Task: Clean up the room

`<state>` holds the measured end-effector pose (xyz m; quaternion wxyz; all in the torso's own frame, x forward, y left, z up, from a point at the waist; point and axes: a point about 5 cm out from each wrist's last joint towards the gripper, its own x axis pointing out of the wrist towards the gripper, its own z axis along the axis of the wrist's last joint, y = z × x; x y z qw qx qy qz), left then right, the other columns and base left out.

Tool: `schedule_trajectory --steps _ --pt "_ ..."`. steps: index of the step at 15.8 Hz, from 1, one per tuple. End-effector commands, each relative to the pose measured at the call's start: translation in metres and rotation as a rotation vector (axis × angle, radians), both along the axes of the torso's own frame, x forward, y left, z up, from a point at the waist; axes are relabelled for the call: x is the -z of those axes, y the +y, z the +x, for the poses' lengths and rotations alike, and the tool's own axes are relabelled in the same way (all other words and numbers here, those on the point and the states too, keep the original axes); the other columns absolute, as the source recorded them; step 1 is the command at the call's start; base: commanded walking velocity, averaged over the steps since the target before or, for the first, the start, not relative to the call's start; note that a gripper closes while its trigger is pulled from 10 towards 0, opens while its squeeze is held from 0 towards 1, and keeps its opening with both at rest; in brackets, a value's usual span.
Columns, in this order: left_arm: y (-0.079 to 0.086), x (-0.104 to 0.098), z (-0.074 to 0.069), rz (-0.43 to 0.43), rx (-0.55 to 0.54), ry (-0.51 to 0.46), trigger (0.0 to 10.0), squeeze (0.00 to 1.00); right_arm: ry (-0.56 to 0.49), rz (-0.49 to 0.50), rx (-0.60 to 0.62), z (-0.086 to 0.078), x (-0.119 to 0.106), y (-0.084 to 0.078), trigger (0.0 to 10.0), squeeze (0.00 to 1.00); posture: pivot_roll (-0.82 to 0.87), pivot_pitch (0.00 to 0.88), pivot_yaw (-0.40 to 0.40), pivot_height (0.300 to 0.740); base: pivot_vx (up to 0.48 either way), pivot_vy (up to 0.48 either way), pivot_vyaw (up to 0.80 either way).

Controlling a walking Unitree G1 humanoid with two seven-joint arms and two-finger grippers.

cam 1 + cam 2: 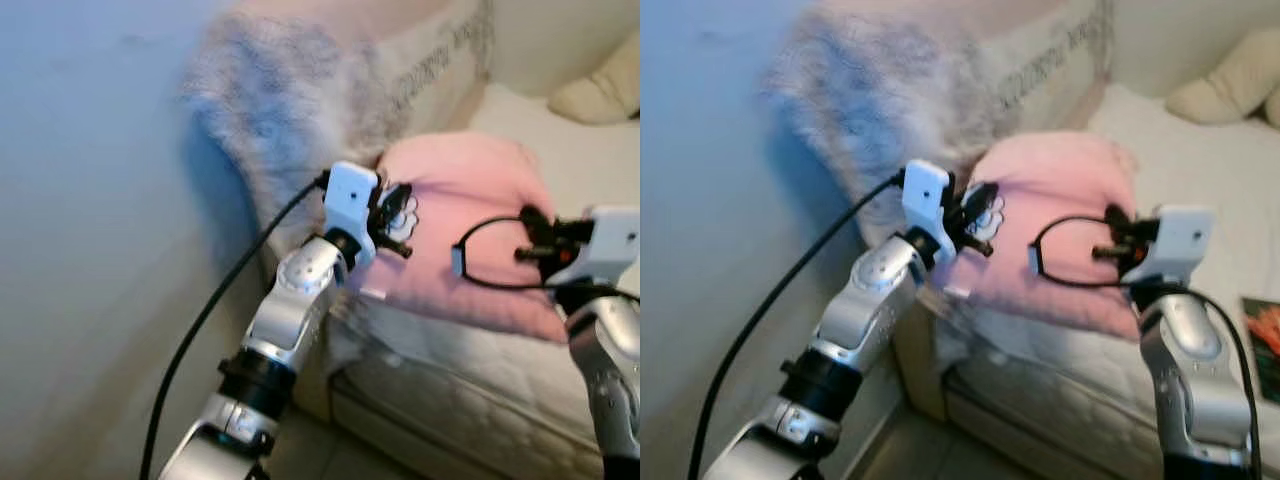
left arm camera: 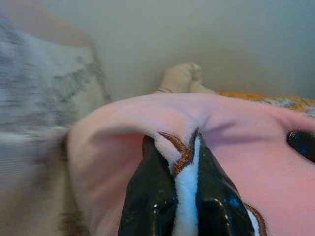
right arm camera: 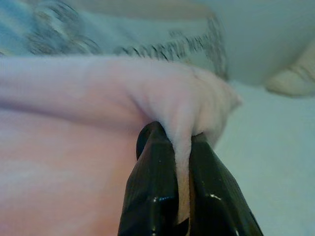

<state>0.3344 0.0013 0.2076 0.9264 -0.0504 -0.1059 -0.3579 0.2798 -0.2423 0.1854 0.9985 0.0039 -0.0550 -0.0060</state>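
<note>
A pink cushion [image 1: 470,225] with a white and brown patch is at the white bed [image 1: 470,390], held between both arms. My left gripper [image 1: 398,218] is shut on the cushion's left edge; the left wrist view shows the black fingers [image 2: 152,196] pinching a fold of pink and white fabric [image 2: 184,167]. My right gripper [image 1: 530,238] is shut on the cushion's right side, and in the right wrist view its fingers [image 3: 147,191] clamp a pink fold [image 3: 182,147]. The cushion [image 1: 1060,220] leans against the bed's headboard end.
A grey furry throw [image 1: 290,100] drapes over the bed's headboard beside a pale wall [image 1: 90,250]. The throw's printed part hangs behind, and a cream pillow [image 1: 600,95] lies at the far right. A colourful book [image 1: 1262,345] rests on the bed. Black cables trail from both wrists.
</note>
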Motion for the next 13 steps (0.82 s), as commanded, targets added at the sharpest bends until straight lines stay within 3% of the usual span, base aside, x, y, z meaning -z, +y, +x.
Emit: schedule_trajectory --steps 1,3,4,6,9,11,13 --pt "0.001 -0.013 -0.001 -0.009 0.023 -0.042 10.0 0.00 0.029 -0.004 0.073 -0.008 0.007 -0.013 10.0 0.00 -0.02 0.000 0.061 0.740 0.000 -0.480 0.00" --pt "-0.007 -0.002 -0.013 0.024 0.126 -0.006 10.0 0.00 0.117 -0.019 0.059 -0.018 0.026 -0.012 10.0 0.00 -0.02 0.000 0.063 0.740 0.000 -0.480 0.00" --pt "-0.007 0.001 -0.014 0.026 0.101 -0.003 10.0 0.00 0.130 -0.026 0.070 -0.021 0.030 -0.015 10.0 0.00 -0.02 0.000 0.065 0.740 0.000 -0.480 0.00" --pt "-0.006 0.005 -0.007 0.025 0.036 0.022 10.0 0.00 0.076 -0.045 0.115 -0.017 0.021 -0.021 10.0 0.00 -0.02 0.000 0.074 0.740 0.000 -0.197 0.00" --pt "0.005 0.002 0.009 0.041 -0.056 0.002 10.0 0.00 0.024 -0.044 0.118 0.000 0.010 -0.013 10.0 0.00 -0.03 0.000 0.079 0.740 0.000 0.000 0.00" --pt "0.017 0.004 0.019 0.039 -0.093 0.011 10.0 0.00 0.042 -0.040 0.063 0.008 0.019 0.003 10.0 0.00 -0.02 0.000 0.076 0.740 0.163 -0.174 0.20" --pt "0.024 0.007 0.029 0.064 -0.133 0.016 10.0 0.00 0.064 -0.034 0.057 0.010 0.028 0.009 10.0 0.00 -0.01 0.000 0.075 0.740 0.379 -0.291 0.61"
